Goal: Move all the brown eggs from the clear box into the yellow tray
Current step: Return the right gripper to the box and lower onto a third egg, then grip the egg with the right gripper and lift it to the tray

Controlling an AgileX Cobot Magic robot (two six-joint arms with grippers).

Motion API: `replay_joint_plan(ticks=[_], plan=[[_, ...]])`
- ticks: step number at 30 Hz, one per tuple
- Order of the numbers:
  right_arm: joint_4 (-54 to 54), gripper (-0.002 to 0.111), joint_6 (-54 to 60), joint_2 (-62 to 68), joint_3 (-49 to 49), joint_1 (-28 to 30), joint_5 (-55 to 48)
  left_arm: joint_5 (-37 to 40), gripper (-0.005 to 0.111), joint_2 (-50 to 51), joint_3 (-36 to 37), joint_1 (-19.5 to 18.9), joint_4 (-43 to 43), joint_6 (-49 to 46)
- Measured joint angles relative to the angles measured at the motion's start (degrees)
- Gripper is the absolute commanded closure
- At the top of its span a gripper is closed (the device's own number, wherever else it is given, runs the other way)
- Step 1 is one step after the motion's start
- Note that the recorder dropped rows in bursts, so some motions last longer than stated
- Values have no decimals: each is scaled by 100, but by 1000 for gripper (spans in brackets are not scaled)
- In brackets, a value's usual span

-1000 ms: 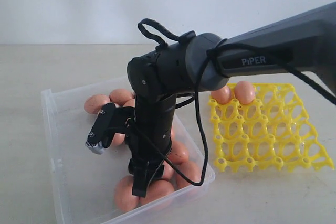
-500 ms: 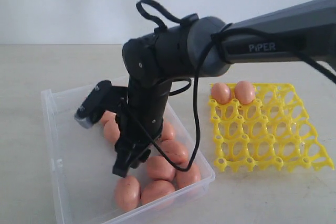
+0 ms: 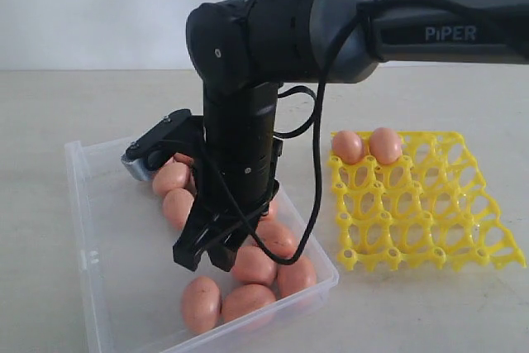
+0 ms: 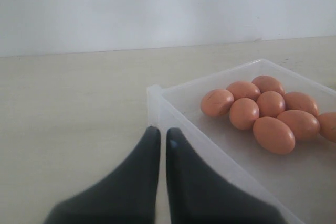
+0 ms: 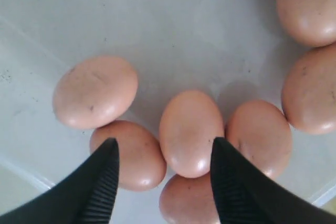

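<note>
The clear box (image 3: 78, 204) sits on the pale counter (image 3: 50, 105), with the yellow tray (image 3: 430, 221) just beside it on the right arm's side. Most of the brown eggs (image 3: 248, 299) lie loose in the box, clustered toward the wall nearest the tray. Two eggs (image 3: 348, 147) already rest in neighbouring cups at the tray's far corner. The right arm reaches across into the box. Its right pincer (image 3: 205, 260) points straight down with its jaws apart and gripping nothing. In the right wrist view, the middle egg (image 5: 191, 132) lies below the gap between the fingertips, touching its neighbours. The left pincer (image 4: 163, 135) hangs over the counter just outside a corner of the box, its fingers drawn together with only a sliver between them and nothing in its grasp.
</note>
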State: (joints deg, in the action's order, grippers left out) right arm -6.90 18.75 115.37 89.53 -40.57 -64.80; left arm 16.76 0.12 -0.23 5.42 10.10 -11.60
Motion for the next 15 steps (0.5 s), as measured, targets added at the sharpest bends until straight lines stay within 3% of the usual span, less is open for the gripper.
replay_joint_plan(ticks=[15], plan=[[413, 63, -302, 725, 9, 0, 94, 0, 103, 0, 0, 0, 0, 0]])
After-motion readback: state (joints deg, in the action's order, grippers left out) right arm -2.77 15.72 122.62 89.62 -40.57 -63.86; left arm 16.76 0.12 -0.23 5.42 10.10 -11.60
